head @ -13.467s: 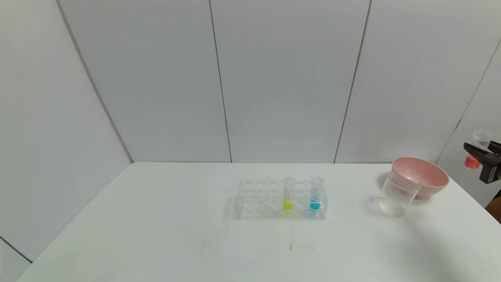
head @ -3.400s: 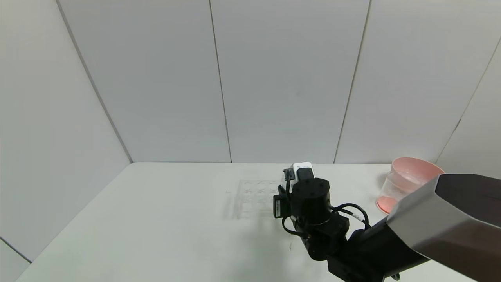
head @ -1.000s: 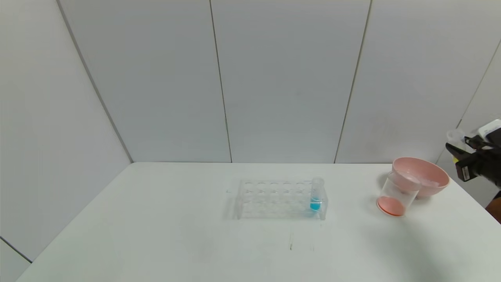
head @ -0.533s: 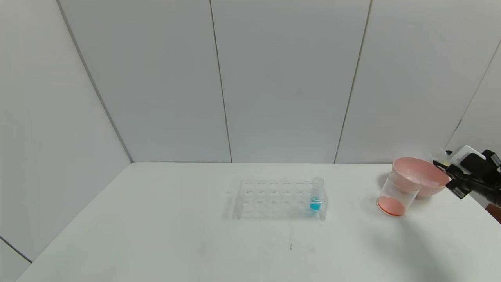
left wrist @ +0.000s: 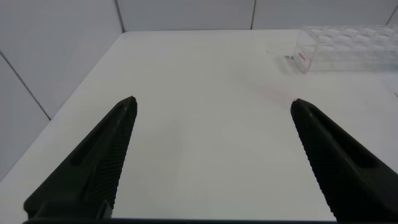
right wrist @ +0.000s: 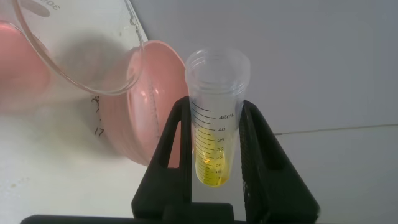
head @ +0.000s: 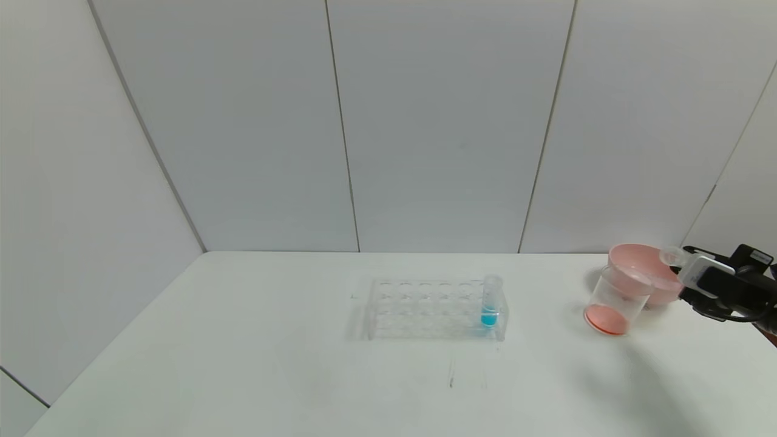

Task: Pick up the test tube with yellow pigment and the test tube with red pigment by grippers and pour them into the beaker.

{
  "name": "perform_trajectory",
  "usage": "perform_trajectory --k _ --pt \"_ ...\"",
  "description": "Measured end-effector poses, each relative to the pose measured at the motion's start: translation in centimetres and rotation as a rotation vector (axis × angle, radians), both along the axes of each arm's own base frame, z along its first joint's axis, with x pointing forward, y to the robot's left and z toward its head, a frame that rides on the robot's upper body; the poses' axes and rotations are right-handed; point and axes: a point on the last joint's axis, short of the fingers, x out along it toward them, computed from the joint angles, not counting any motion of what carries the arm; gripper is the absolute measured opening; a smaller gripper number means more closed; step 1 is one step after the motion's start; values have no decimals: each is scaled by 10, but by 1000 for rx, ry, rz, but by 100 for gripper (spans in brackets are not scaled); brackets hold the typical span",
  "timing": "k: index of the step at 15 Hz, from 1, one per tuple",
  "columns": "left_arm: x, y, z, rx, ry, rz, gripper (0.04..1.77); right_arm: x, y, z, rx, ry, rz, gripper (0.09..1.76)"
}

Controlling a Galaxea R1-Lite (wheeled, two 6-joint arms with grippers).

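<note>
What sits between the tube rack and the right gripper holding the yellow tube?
In the head view, the beaker, red liquid at its bottom, stands between the rack and the right gripper, with the pink bowl right behind it.

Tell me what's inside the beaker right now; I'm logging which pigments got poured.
The beaker holds a shallow red-orange layer at its bottom. The yellow pigment sits in its test tube, clamped in the right gripper beside the pink bowl.
</note>
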Motion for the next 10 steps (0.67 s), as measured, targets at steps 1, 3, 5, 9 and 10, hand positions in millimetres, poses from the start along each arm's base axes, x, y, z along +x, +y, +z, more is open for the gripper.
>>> perform_trajectory --k 1,3,5,9,10 --pt "0 0 0 0 0 0 176 0 0 1 -38 -5 6 52" --pt "0 0 0 0 0 0 176 2 2 2 -108 -14 22 52" --pt "0 0 0 0 0 0 176 3 6 2 -150 -20 38 52" --pt "0 0 0 0 0 0 176 12 12 10 -266 -62 70 52" --pt "0 0 0 0 0 0 176 14 14 11 -282 -69 73 52"
